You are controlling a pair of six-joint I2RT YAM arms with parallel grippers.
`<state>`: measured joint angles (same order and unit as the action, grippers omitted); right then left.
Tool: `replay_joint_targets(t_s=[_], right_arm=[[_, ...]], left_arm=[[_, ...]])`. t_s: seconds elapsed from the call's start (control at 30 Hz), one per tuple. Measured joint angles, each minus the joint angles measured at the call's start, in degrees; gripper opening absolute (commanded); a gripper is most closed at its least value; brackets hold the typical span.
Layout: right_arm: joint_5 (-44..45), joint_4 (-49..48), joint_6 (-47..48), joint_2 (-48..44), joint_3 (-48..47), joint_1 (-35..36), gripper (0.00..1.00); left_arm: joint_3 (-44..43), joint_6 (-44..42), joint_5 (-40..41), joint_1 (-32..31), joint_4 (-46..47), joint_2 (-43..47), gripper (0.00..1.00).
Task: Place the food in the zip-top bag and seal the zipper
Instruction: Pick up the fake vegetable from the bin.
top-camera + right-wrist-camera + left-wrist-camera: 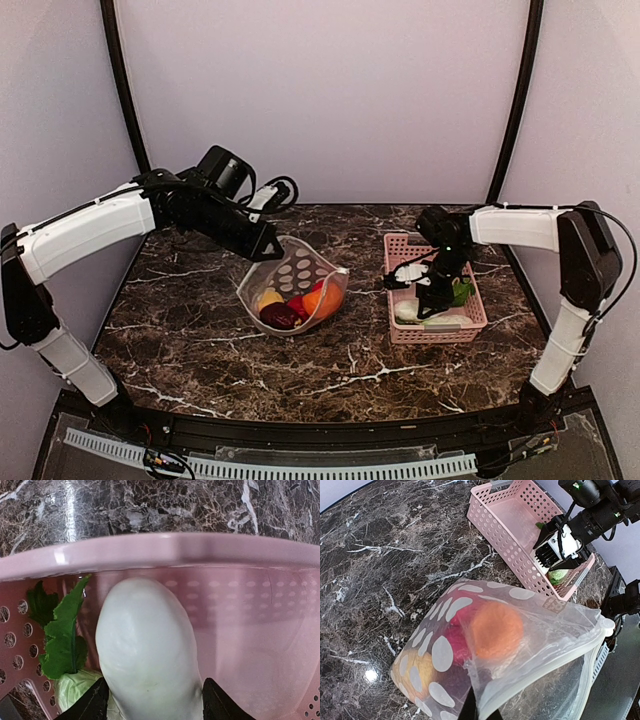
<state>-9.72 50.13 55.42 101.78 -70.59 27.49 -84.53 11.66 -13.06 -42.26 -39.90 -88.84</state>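
Note:
The zip-top bag (435, 652), clear with white dots, stands propped open on the table. My left gripper (480, 715) is shut on its mouth edge by the zipper (555, 652). Inside lie an orange (496, 629), a red piece (455, 630), a yellow one (420, 672) and a dark maroon one (280, 316). My right gripper (152, 705) is down in the pink basket (200, 550), open, with a black finger on each side of the white radish (147, 655). The cabbage (70, 690) with its green leaves (62, 635) lies just beside the radish.
The pink basket (440, 335) sits right of the bag (295, 285) on the dark marble table. The right arm (510, 228) reaches in from the right and the left arm (100, 225) from the left. Curtain walls and black poles enclose the table.

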Motion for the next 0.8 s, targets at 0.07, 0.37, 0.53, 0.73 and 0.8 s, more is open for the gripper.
replay_joint_targets(t_s=[0.07,0.37,0.53,0.73,0.8], right_arm=[[0.5,-0.1,0.0,0.2,0.0,0.0,0.58],[2.0,0.1,-0.5,0.1,-2.2,0.0,0.36],[1.4,2.1,-0.7,-3.9,-5.5,0.2,0.34],[-2.5,5.8,-1.9,-11.0,-12.9,2.8,0.33],[-5.7,7.6,-2.6,-12.2,-16.4,4.3,0.34]], left_arm=[[0.3,0.0,0.0,0.0,0.1,0.3,0.01],[1.0,0.5,-0.3,0.0,0.9,0.7,0.01],[1.1,0.6,-0.5,0.0,1.0,0.7,0.01],[1.1,0.6,-0.7,0.0,1.1,0.7,0.01],[1.1,0.6,-0.7,0.0,1.2,0.7,0.01]])
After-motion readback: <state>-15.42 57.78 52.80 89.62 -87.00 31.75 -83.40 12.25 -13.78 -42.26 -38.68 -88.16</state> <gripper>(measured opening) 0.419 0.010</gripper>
